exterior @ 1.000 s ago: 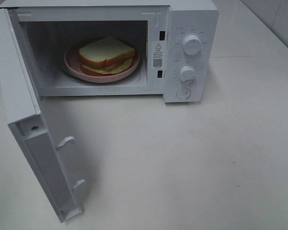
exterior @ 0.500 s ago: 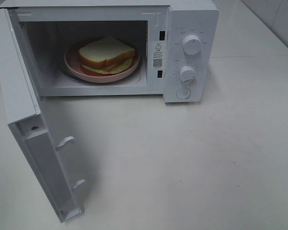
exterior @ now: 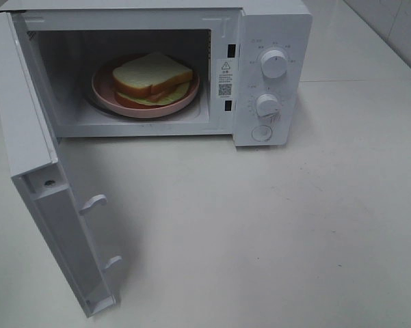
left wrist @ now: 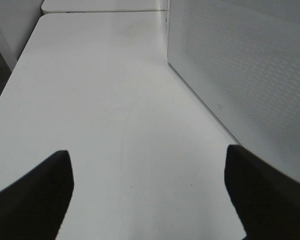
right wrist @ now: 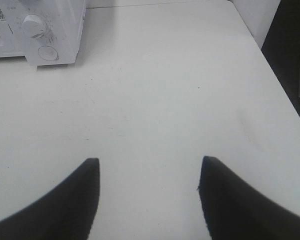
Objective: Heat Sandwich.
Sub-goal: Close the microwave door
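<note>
Both grippers are hanging with jaws apart, gripping nothing; the sandwich is sitting inside the open microwave.
Left gripper (left wrist: 147,150) is hovering over the white table (exterior: 294,239) beside a perforated white panel (left wrist: 249,65). Right gripper (right wrist: 149,159) is hovering over bare table, well apart from the microwave (exterior: 273,27). Sandwich (exterior: 152,76) is lying on the pink plate (exterior: 104,92) in the cavity, with the door (exterior: 34,137) standing wide open.
</note>
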### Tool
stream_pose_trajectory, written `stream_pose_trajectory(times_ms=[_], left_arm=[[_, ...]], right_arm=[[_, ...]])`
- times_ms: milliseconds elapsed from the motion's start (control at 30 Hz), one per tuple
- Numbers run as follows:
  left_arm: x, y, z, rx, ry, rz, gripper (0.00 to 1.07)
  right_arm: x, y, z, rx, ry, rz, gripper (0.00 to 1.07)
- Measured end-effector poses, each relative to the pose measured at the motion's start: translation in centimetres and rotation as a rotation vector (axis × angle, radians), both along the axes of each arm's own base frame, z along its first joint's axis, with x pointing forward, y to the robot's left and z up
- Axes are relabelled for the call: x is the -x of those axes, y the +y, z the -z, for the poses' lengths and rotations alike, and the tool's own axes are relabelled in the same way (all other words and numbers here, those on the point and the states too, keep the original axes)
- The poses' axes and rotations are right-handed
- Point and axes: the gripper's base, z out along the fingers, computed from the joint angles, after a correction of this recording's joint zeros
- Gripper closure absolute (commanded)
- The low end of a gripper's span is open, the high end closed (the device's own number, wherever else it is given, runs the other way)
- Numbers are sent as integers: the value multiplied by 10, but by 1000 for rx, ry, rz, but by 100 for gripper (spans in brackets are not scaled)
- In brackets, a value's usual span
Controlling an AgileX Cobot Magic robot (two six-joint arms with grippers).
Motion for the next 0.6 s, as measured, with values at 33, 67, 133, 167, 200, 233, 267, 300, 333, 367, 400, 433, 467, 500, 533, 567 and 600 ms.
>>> stream_pose_trajectory(times_ms=[33, 67, 133, 167, 200, 233, 267, 300, 333, 367, 400, 433, 467, 500, 533, 567, 600], left_arm=[[0, 0, 0, 0, 0, 0, 30], [0, 0, 0, 0, 0, 0, 30], [0, 0, 0, 0, 0, 0, 30], [0, 0, 0, 0, 0, 0, 30], [0, 0, 0, 0, 0, 0, 30], [0, 0, 0, 0, 0, 0, 30], [0, 0, 0, 0, 0, 0, 30], [0, 0, 0, 0, 0, 0, 30], [0, 0, 0, 0, 0, 0, 30], [0, 0, 0, 0, 0, 0, 30], [0, 0, 0, 0, 0, 0, 30], [0, 0, 0, 0, 0, 0, 30], [0, 0, 0, 0, 0, 0, 30], [0, 0, 0, 0, 0, 0, 30], [0, 0, 0, 0, 0, 0, 30], [0, 0, 0, 0, 0, 0, 30], [0, 0, 0, 0, 0, 0, 30]], right_arm=[[0, 0, 0, 0, 0, 0, 49], [0, 0, 0, 0, 0, 0, 49], [0, 0, 0, 0, 0, 0, 49], [0, 0, 0, 0, 0, 0, 49], [0, 0, 0, 0, 0, 0, 49], [0, 0, 0, 1, 0, 1, 49], [0, 0, 0, 1, 0, 1, 49], [0, 0, 0, 1, 0, 1, 49], [0, 0, 0, 1, 0, 1, 49], [0, 0, 0, 1, 0, 1, 49], [0, 0, 0, 1, 0, 1, 49], [0, 0, 0, 1, 0, 1, 49], [0, 0, 0, 1, 0, 1, 49], [0, 0, 0, 1, 0, 1, 49], [0, 0, 0, 1, 0, 1, 49], [0, 0, 0, 1, 0, 1, 49], [0, 0, 0, 1, 0, 1, 49]])
